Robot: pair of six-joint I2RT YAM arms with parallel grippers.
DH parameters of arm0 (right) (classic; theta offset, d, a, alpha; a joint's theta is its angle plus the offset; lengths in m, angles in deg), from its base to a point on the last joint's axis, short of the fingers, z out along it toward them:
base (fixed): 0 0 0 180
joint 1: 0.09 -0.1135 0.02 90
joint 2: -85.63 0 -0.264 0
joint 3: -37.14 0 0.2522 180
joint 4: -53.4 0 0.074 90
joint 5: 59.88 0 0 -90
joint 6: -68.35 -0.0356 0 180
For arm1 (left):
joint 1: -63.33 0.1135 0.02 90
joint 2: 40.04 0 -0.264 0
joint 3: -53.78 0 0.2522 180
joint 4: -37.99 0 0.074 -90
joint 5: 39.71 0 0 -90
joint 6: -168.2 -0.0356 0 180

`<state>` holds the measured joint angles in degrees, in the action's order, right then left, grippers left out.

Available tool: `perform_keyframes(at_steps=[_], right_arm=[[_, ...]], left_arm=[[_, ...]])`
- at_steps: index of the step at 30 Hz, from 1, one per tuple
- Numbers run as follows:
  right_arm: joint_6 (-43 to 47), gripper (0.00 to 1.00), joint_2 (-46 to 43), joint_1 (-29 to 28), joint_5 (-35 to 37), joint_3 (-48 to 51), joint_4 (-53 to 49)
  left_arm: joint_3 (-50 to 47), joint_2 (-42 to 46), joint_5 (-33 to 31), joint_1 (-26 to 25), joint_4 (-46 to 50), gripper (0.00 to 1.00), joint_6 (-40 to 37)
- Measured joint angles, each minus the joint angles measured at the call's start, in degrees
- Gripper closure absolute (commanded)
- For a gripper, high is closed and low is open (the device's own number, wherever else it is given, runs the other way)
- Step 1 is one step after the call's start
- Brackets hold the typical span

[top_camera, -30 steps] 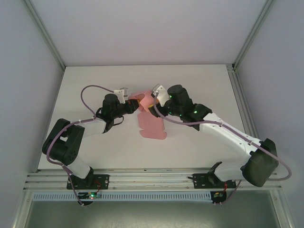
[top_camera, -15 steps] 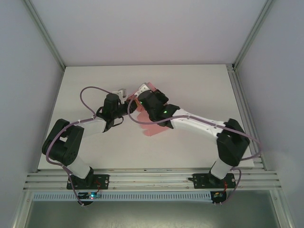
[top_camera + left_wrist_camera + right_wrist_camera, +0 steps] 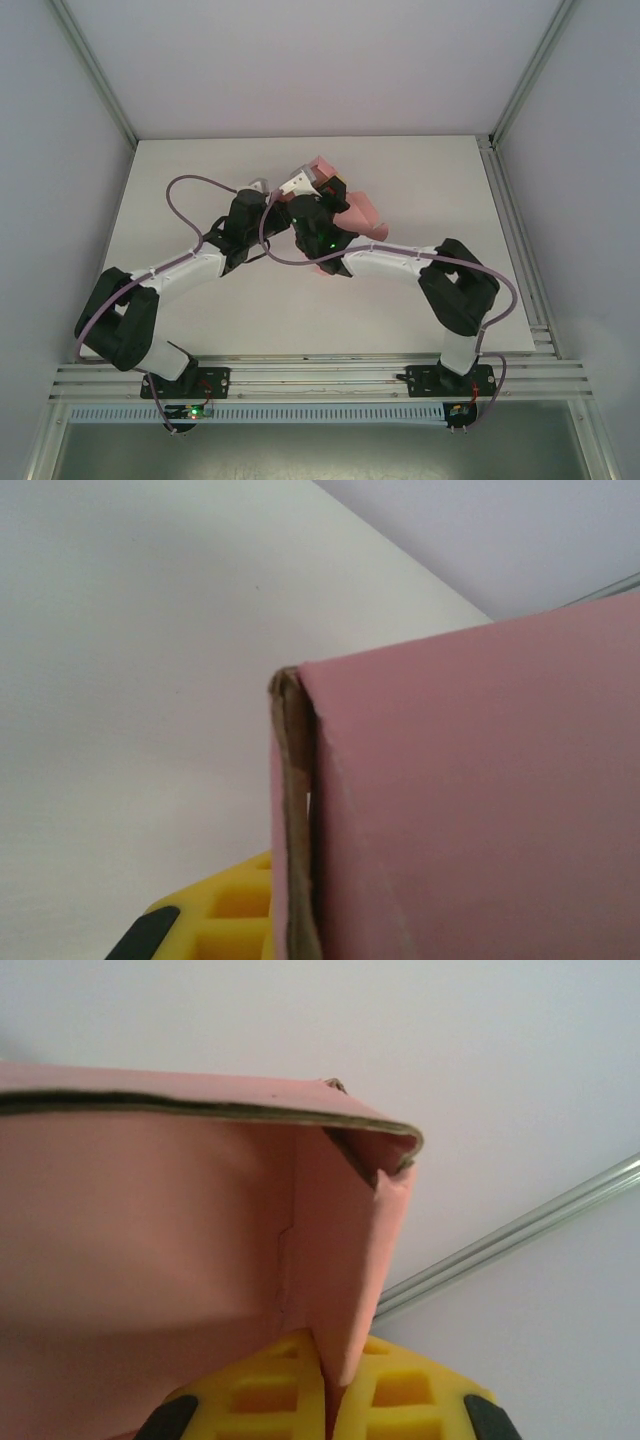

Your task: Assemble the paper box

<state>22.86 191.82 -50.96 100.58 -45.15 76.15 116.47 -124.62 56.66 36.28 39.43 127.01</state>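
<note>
The pink paper box (image 3: 357, 212) is partly folded and held up above the white table (image 3: 180, 170), between the two wrists. My left gripper (image 3: 274, 204) meets it from the left. In the left wrist view the card (image 3: 480, 800) covers the right side, its raw edge running down beside one yellow finger pad (image 3: 220, 915); the other finger is hidden behind the card. My right gripper (image 3: 310, 196) comes up from below. In the right wrist view its two yellow pads (image 3: 270, 1395) pinch a folded side wall of the box (image 3: 150, 1220).
Aluminium frame posts (image 3: 515, 90) and pale walls enclose the table on three sides. The right arm's elbow (image 3: 460, 290) is folded over the table's right half. Purple cables (image 3: 190, 190) loop off both arms. A rail (image 3: 320, 375) runs along the near edge.
The right arm has folded in and moved its gripper toward the far side of the table. The pink card has folded further. The left gripper stayed nearly in place.
</note>
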Motion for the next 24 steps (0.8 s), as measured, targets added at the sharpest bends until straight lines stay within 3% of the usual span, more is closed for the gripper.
perform_keyframes(at_steps=[2,6,9,11,14,18,24], right_arm=[[7.8,1.0,3.0,0.1,1.1,0.0,10.4],[15.7,0.99,5.7,0.1,2.2,0.0,20.8],[15.1,0.86,5.4,0.1,2.0,0.0,20.2],[10.2,0.82,3.9,0.1,0.9,0.0,13.9],[-3.3,0.7,-0.4,0.2,-4.7,-0.1,-3.8],[-17.7,0.32,-8.2,1.9,-20.7,0.4,-22.6],[-26.5,0.12,-21.2,2.9,-43.8,6.3,-32.0]], left_arm=[[0.6,0.0,-0.5,0.0,0.9,1.0,1.0],[1.1,0.0,-0.9,0.0,2.5,1.0,2.8],[1.9,0.1,-1.5,-0.1,3.3,1.0,3.3],[2.3,0.1,-2.2,-0.3,4.8,1.0,3.4],[2.3,0.1,-2.9,-0.3,7.2,1.0,3.6],[2.4,0.1,-3.4,-0.3,9.6,1.0,2.8],[5.2,0.1,-3.6,-0.3,12.4,1.0,-2.0]])
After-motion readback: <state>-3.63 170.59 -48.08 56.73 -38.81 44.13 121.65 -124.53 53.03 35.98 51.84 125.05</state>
